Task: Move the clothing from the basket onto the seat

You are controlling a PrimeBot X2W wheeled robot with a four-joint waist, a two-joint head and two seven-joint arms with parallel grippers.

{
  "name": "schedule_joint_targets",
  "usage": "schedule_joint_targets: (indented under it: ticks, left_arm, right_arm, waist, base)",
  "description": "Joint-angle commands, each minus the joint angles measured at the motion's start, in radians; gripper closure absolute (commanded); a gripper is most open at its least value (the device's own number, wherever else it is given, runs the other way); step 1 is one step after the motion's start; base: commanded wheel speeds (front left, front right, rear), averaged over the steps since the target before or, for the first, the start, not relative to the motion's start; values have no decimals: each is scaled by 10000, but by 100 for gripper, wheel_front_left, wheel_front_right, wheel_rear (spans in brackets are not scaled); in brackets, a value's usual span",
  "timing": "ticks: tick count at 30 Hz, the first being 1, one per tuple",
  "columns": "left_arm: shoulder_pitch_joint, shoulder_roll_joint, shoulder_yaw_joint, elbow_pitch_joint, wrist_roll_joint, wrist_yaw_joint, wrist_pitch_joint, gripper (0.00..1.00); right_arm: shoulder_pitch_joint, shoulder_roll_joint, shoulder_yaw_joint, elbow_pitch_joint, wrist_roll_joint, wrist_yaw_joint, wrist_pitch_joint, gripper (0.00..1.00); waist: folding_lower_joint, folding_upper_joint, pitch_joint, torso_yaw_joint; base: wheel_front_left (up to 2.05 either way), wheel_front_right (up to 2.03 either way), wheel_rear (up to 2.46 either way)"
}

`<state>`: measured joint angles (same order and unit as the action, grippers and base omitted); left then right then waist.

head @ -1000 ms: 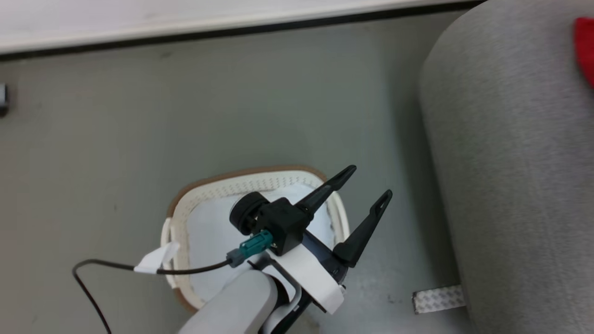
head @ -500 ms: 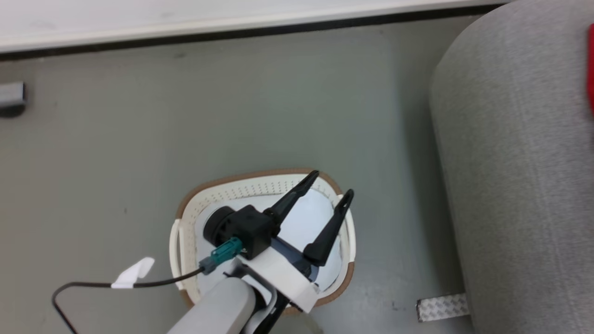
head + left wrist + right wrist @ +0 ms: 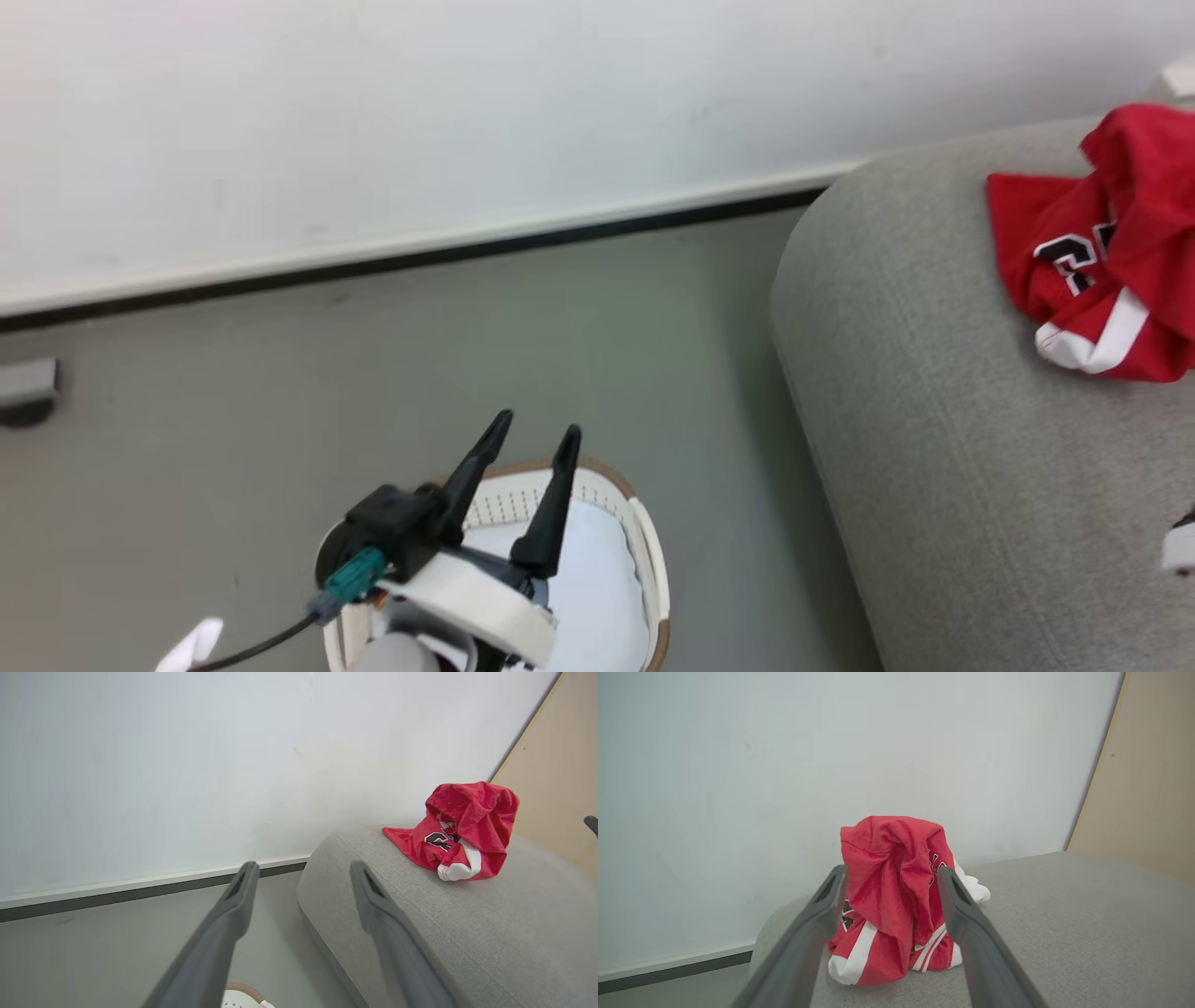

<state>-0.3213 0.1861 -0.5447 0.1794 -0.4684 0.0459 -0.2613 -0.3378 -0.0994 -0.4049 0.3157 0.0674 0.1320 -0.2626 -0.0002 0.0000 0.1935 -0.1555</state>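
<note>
Head view: left pincer (image 3: 538, 425) hangs released and empty directly above the basket (image 3: 644, 551), whose visible floor is bare. Right pincer (image 3: 893, 870) likewise stands spread, with the clothing (image 3: 892, 896) heaped beyond its fingertips on the seat (image 3: 1064, 933). Judgement: transfer appears complete; the next move calls for checking the basket portion hidden under the left pincer. Seat's rounded edge lies right of that pincer, with open floor (image 3: 467, 327) ahead and between.

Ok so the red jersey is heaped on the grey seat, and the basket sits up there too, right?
No: the basket stands on the floor beside the seat, per the head view; the red jersey is heaped on the seat.
</note>
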Motion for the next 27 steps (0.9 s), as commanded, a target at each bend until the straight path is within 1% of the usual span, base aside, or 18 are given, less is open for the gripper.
schedule_joint_targets:
  ticks: [1,5,11,14,18,23,27]
  left_arm:
    - [290,69,127,-26,-148,52,-32,0]
    - [831,35,605,-157,145,130,-34,0]
    - [1721,-257,1347,41,520,51,-31,0]
    - [2094,-372,1815,225,684,-73,-30,0]
    - [2565,-495,2435,499,1012,-289,-31,0]
    - [3036,-654,3164,707,1424,-585,-31,0]
    - [3300,-806,3627,865,1766,-931,-32,0]
  right_arm:
    - [360,61,181,-255,165,-26,-28,0]
    - [1211,245,1038,-989,215,-26,-29,0]
    - [2492,349,2114,-1709,7,-26,-16,0]
    - [3001,413,2489,-2011,-27,-26,-16,0]
    - [3580,467,2878,-2102,20,-26,-16,0]
    - [4094,478,3267,-1939,391,-26,-16,0]
    - [4332,480,3404,-1733,603,-26,-16,0]
  waist:
    - [2,0,-553,-96]
    - [2,0,-955,95]
    - [2,0,-1706,752]
    - [2,0,-1918,1090]
    - [2,0,-2166,1426]
    - [2,0,-2341,1719]
    - [2,0,-2402,1857]
  base:
    - [0,0,0]
    - [0,0,0]
    - [0,0,0]
    - [0,0,0]
    - [0,0,0]
    - [0,0,0]
    - [0,0,0]
